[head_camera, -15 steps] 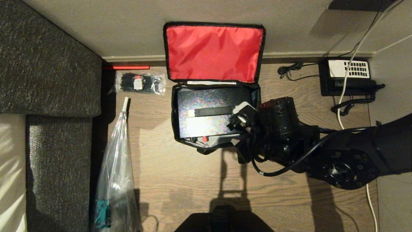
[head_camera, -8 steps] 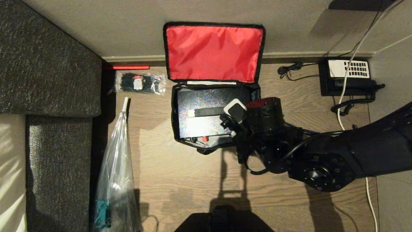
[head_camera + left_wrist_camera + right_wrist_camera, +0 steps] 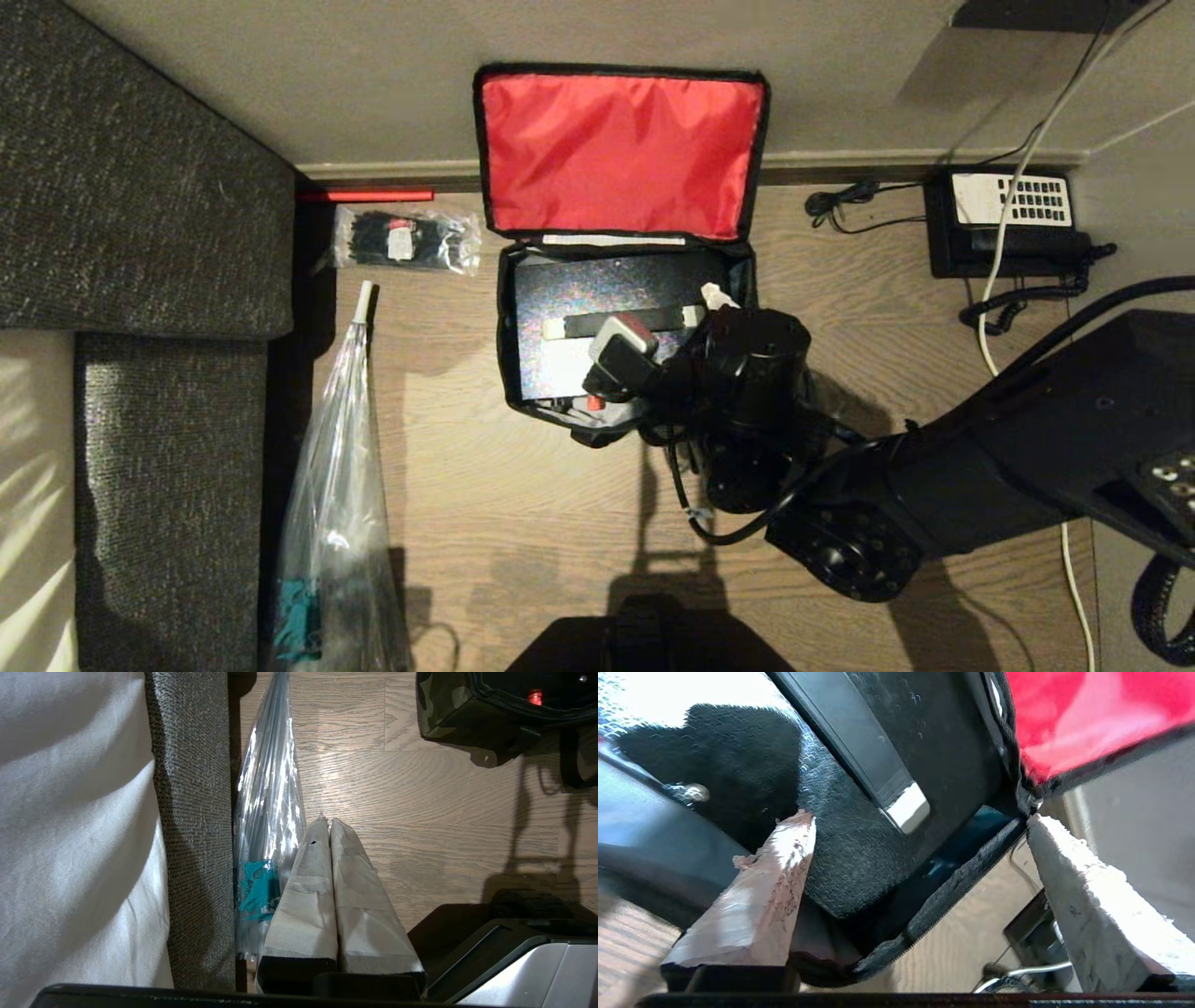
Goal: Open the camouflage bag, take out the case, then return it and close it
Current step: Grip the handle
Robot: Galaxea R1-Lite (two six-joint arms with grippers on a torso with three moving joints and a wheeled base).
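Right gripper [image 3: 920, 858] has swung over the case [image 3: 597, 289] inside the camouflage bag [image 3: 448, 714], fingers spread wide, holding nothing

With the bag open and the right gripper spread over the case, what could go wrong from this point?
1. The right gripper is open across the bag's right wall; one finger sits outside the camouflage bag, so closing might pinch the fabric edge rather than the case.
2. The case fills the bag snugly, so a lift could drag the bag along.
3. The red lid leans upright on the wall and might flop forward if the bag shifts.
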